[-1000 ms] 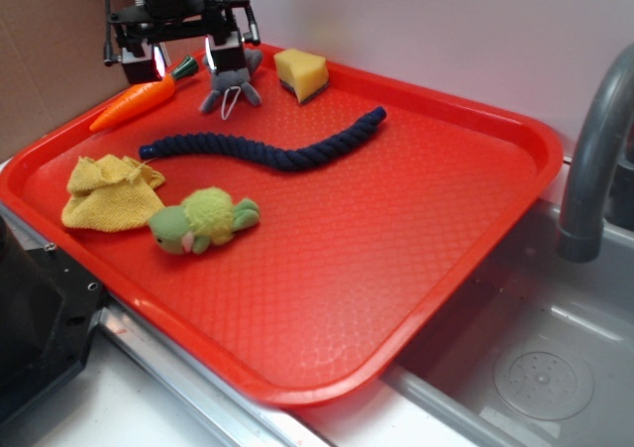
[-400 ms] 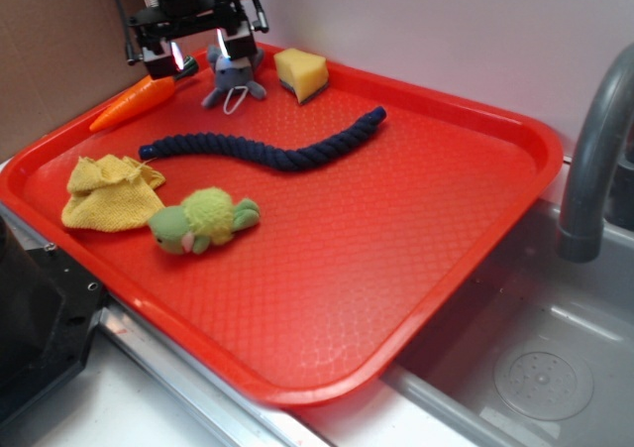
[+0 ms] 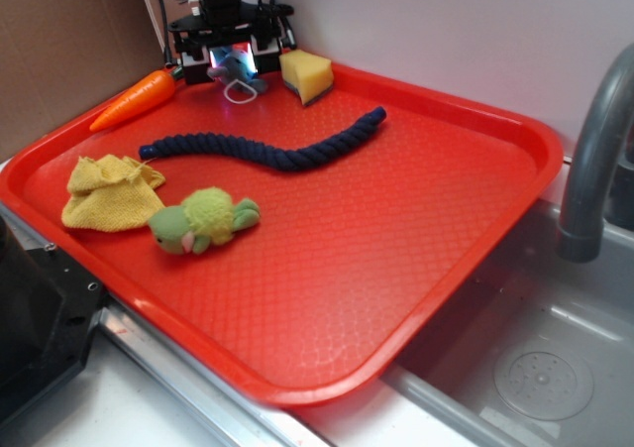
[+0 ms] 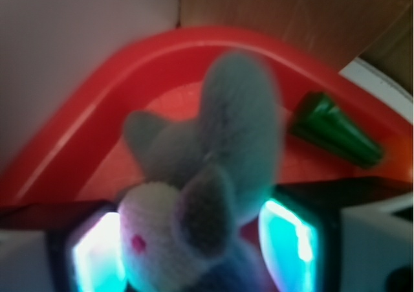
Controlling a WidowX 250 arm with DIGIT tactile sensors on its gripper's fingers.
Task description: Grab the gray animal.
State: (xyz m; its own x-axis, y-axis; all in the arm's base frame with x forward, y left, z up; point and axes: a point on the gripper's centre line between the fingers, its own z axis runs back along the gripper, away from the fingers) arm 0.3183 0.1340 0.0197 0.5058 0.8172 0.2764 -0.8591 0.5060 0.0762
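Note:
The gray animal (image 3: 236,68) is a small gray plush mouse lying at the back left of the red tray (image 3: 396,269), its white string loop trailing toward the front. My gripper (image 3: 228,62) is lowered over it with one finger on each side. In the wrist view the mouse (image 4: 213,169) fills the space between the lit pads (image 4: 288,240). Its whitish face with a red nose rests against the left pad, while a strip of red tray shows before the right pad. The gripper (image 4: 194,253) is open around the mouse.
An orange carrot (image 3: 134,100) lies left of the gripper, its green top (image 4: 333,130) close to the right finger. A yellow sponge (image 3: 303,73) sits just right of the mouse. A dark blue rope (image 3: 267,150), yellow cloth (image 3: 111,194) and green plush turtle (image 3: 203,219) lie nearer. Sink and faucet (image 3: 594,150) are at right.
The gripper has moved right and toward the tray's back corner, dropping over the mouse. The mouse was beside one finger before; now it sits between both fingers.

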